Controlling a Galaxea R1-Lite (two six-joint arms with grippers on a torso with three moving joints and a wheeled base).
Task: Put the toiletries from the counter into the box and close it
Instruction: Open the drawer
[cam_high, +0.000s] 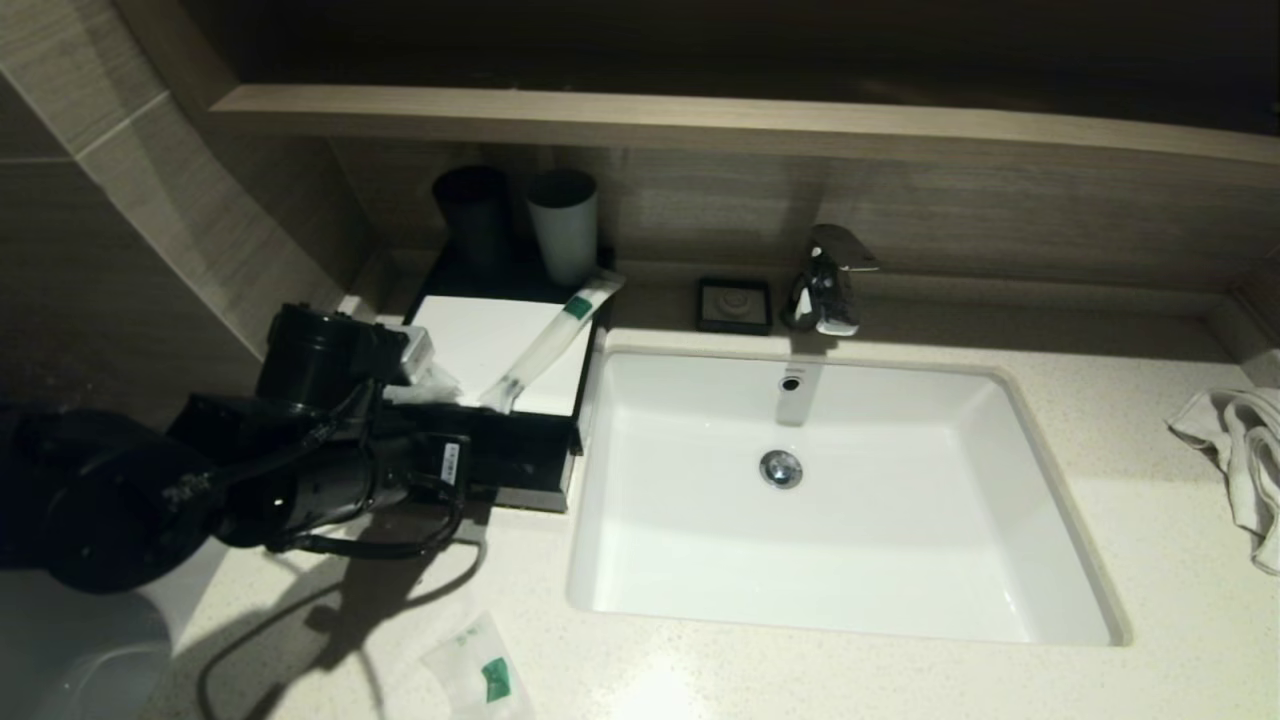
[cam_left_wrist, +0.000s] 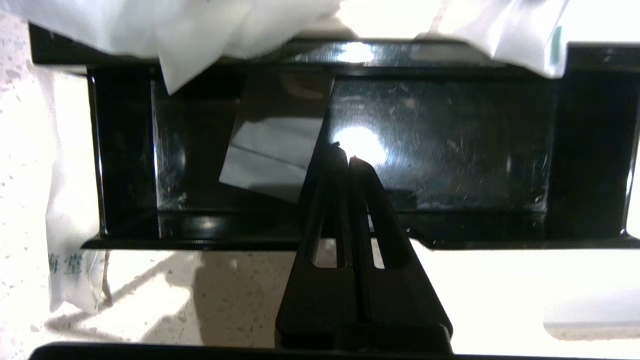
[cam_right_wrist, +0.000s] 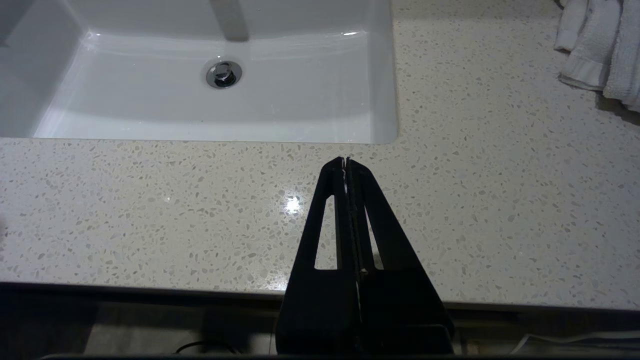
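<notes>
With its fingers pressed together and empty, the left gripper (cam_left_wrist: 348, 159) hangs over the open drawer of the flat black rectangular box (cam_high: 520, 455) at far left, so next, I judge, it must pull the drawer further open.

I see the box (cam_high: 520, 400), a flat black case with a white top panel, sitting on the speckled counter (cam_high: 1100, 420) at nine o'clock of the sink, its front drawer (cam_left_wrist: 440, 150) pulled open. One long slim sachet (cam_high: 550, 340) with a green label lies diagonally across the panel; a crumpled sachet (cam_high: 430, 385) rests at the panel's near-left corner. A short pouch (cam_high: 480, 675) lies flat on the counter at six o'clock of the box.
</notes>
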